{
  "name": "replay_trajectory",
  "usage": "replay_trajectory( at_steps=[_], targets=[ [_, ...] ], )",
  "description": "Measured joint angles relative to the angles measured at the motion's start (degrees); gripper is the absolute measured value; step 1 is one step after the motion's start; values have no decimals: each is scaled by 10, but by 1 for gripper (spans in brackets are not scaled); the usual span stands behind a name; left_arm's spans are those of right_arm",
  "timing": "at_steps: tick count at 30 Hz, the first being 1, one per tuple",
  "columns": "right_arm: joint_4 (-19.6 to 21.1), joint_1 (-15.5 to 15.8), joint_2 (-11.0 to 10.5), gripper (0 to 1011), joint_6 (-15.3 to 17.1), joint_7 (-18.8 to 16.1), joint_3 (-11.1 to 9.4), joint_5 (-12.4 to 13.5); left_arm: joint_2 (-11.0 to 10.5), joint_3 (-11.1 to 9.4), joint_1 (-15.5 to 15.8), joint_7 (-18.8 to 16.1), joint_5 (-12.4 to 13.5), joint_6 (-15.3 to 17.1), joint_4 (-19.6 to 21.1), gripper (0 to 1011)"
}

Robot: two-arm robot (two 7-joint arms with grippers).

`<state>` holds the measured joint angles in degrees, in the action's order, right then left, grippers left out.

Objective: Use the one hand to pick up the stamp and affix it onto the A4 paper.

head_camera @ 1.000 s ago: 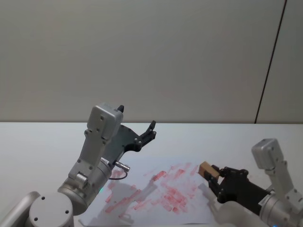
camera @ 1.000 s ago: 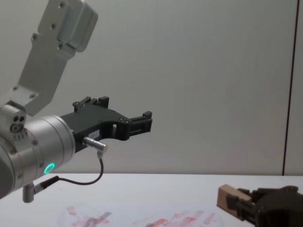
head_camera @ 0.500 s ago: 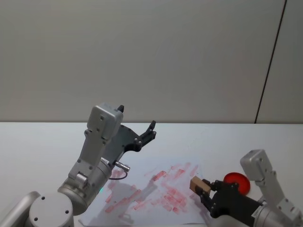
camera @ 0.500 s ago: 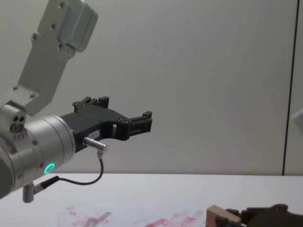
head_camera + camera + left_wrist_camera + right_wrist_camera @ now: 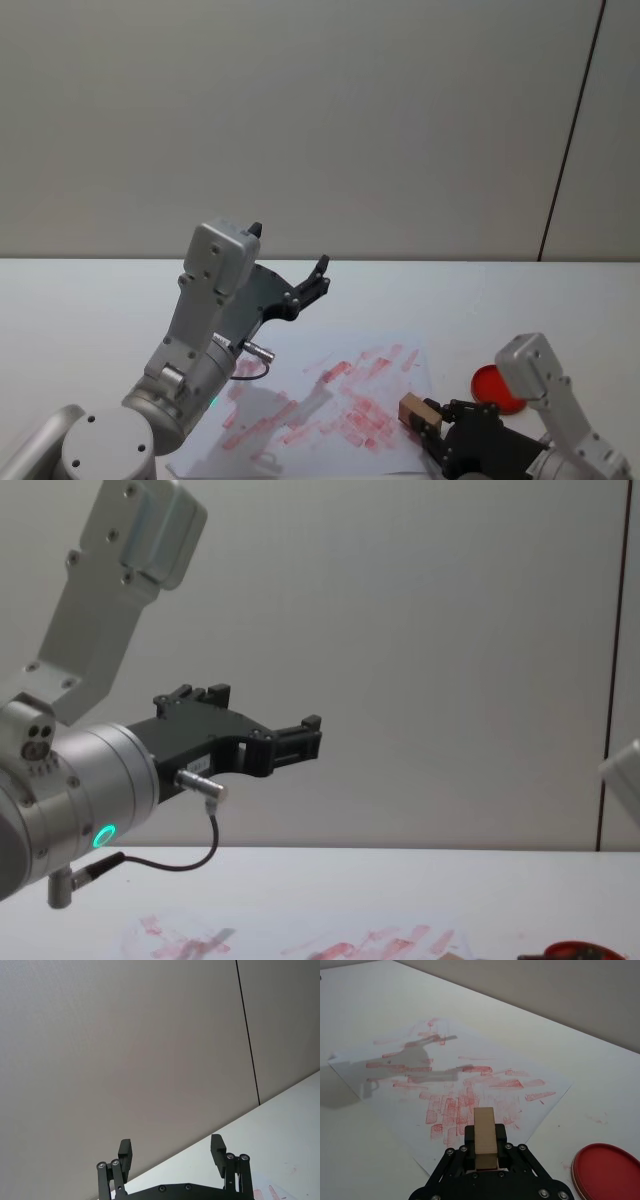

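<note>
Hovering at centre-left of the head view, the left end effector [image 5: 312, 283] has its fingers spread. At lower right, the right end effector [image 5: 428, 428] pinches the stamp [image 5: 413, 409] at the right edge of the A4 paper [image 5: 300, 405], near a red ink pad [image 5: 495, 388].

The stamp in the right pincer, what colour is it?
The stamp is pale tan, plain unpatterned wood; the right wrist view shows it best.
</note>
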<state>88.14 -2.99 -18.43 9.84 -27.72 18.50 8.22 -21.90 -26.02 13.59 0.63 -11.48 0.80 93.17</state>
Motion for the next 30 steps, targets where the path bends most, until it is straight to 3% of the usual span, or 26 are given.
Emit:
replay_trajectory(
  at_steps=[19, 30],
  targets=[
    [-14, -11, 5, 216, 15, -8, 9, -32, 0, 0, 0, 0, 0, 0, 0, 1003],
    [-13, -14, 5, 216, 25, -12, 11, -36, 0, 0, 0, 0, 0, 0, 0, 1003]
  ],
)
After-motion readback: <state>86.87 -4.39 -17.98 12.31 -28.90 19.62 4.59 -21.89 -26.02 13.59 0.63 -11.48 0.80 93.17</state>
